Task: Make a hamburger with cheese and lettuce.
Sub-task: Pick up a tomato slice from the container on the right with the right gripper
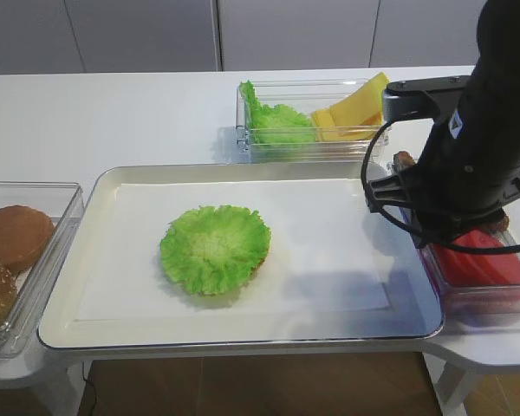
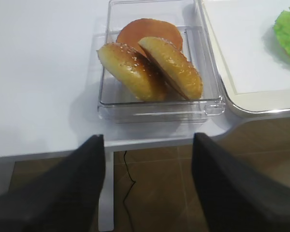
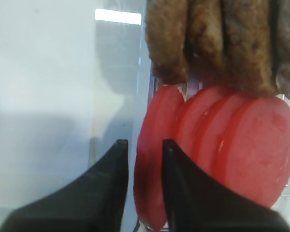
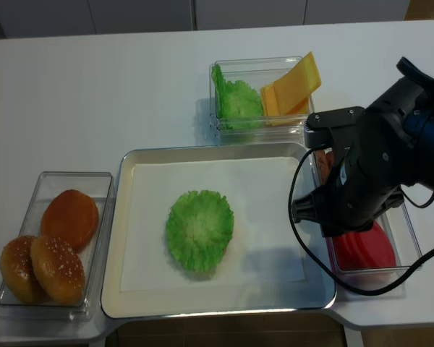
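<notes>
The hamburger (image 1: 215, 249) lies mid-tray, its frilly green lettuce disc (image 4: 199, 230) covering the bun base; its edge also shows in the left wrist view (image 2: 287, 29). The cheese (image 1: 351, 113) slices lean in the far clear box (image 4: 293, 87). My right arm (image 1: 468, 156) hangs over the right-hand box, hiding its gripper from above. In the right wrist view the right gripper (image 3: 142, 142) is narrowly open, its jaws straddling the edge of the leftmost red tomato slice (image 3: 157, 159), with a gap at the left finger. My left gripper (image 2: 149, 137) is partly open and empty above the table's front edge.
The metal tray (image 1: 243, 334) holds white paper. A clear box at left holds brown buns (image 2: 150, 67). The far box also holds a ruffled green leaf bunch (image 1: 277, 121). The right box holds tomato slices (image 4: 362, 246) and brown patties (image 3: 212, 43).
</notes>
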